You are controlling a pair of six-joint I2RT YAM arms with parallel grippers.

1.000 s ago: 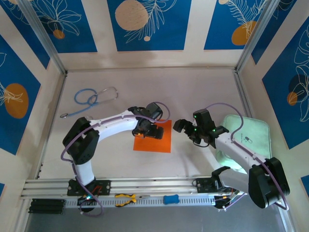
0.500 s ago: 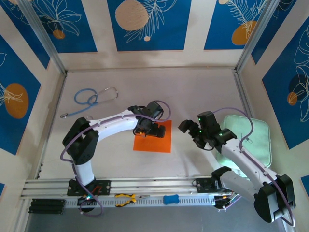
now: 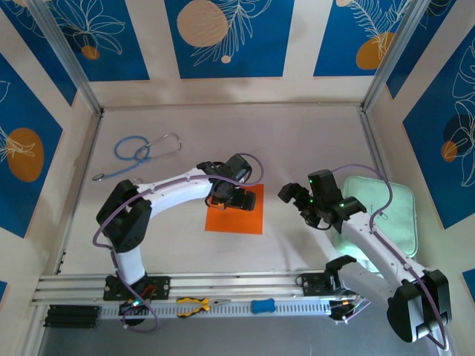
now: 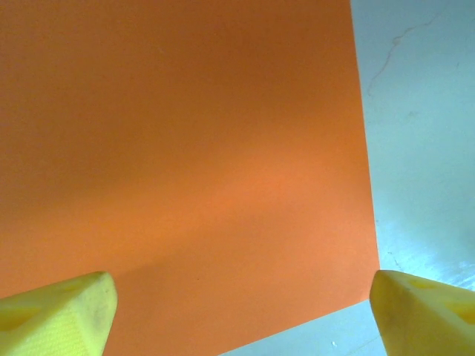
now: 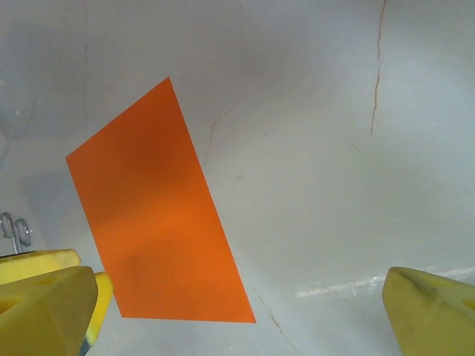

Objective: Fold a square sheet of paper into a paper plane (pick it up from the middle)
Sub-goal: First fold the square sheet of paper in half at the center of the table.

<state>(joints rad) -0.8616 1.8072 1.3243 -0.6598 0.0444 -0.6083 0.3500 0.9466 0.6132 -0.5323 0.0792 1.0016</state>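
Centrally, the square sheet of paper [image 3: 235, 211] lay on the pale tabletop [image 3: 297, 141] within blue-panelled walls [image 3: 223, 37]; left pincer [image 4: 241, 297] and right pincer [image 5: 241, 285] gaped.

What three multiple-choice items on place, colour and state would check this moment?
1. How is the right claw? A shut, empty; B shut on something; C open, empty.
2. Where does the orange sheet lie? A flat on the table, under the left claw; B under the right claw; C gripped by the right claw.
3. What colour are the claw fingers? A black; B yellow; C blue.
Key: 1 C, its fingers stand wide apart, holding nothing; 2 A, the top view shows it beneath that claw; 3 B, both wrist views show yellow tips.
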